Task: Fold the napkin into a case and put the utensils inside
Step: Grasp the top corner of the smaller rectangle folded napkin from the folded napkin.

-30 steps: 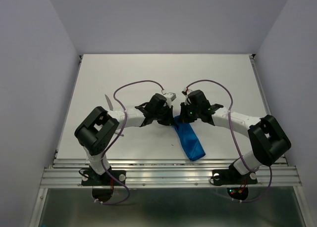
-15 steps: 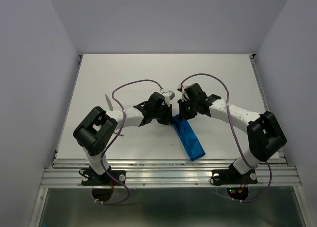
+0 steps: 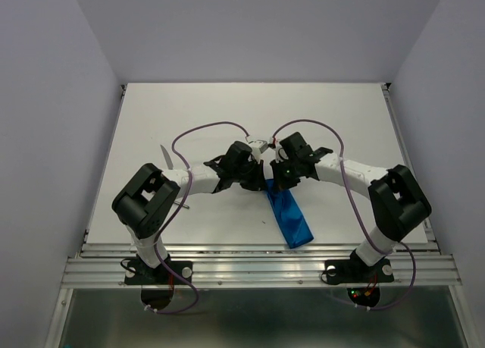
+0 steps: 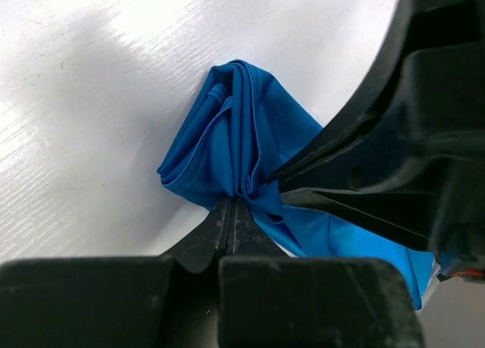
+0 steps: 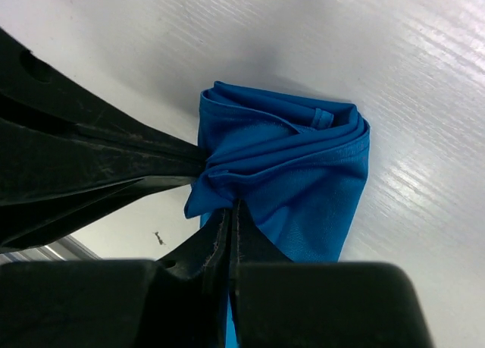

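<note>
The right arm has swung inward over the past second, its elbow now nearer the centre. That brings the right gripper (image 5: 229, 209) tip to tip with the left gripper (image 4: 233, 202) over the middle of the table (image 3: 341, 120). Both sets of fingers are clamped tight on the far end of the napkin (image 3: 291, 221), pinching the same bunched blue folds from opposite sides. The cloth lies as a narrow band on the white surface, slanting from the grippers toward the near edge, its near end where it lay before. From above, the wrists hide the pinched end and the fingertips. A pale utensil (image 3: 165, 155) tip pokes out behind the left arm; another utensil end shows on its near side.
</note>
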You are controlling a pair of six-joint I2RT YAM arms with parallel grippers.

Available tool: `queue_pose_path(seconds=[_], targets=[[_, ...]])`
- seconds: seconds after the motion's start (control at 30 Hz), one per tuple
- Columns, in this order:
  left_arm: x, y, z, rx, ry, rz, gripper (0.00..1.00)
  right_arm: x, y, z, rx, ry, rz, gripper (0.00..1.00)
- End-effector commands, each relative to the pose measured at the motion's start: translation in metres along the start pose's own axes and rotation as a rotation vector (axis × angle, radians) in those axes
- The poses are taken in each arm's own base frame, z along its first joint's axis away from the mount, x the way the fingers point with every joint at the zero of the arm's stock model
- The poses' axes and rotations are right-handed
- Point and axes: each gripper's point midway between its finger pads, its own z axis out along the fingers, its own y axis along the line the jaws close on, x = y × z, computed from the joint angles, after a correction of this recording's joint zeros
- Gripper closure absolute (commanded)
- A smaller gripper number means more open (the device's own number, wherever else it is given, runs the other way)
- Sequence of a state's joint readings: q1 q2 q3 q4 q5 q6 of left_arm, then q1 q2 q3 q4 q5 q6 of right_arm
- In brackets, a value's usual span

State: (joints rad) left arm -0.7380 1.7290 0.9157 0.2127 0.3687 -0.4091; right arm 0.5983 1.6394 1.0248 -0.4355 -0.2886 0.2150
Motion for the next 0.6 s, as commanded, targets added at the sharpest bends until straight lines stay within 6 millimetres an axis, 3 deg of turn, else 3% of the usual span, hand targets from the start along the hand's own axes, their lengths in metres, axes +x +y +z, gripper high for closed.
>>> queue_pose_path(seconds=[0.0,0.3,0.57], targets=[[-0.021,-0.016,-0.010,0.050,-0.066,0.029,1.00,0.013,0.002,0.014,-0.022,0.027,0.023,0.99],[-0.021,-0.015,-0.011,0.056,-0.069,0.021,1.00,0.031,-0.009,0.035,0.005,0.075,0.084,0.99],[-0.018,-0.019,-0.012,0.082,-0.065,0.019,1.00,0.026,-0.023,0.045,0.092,0.054,0.171,0.99]])
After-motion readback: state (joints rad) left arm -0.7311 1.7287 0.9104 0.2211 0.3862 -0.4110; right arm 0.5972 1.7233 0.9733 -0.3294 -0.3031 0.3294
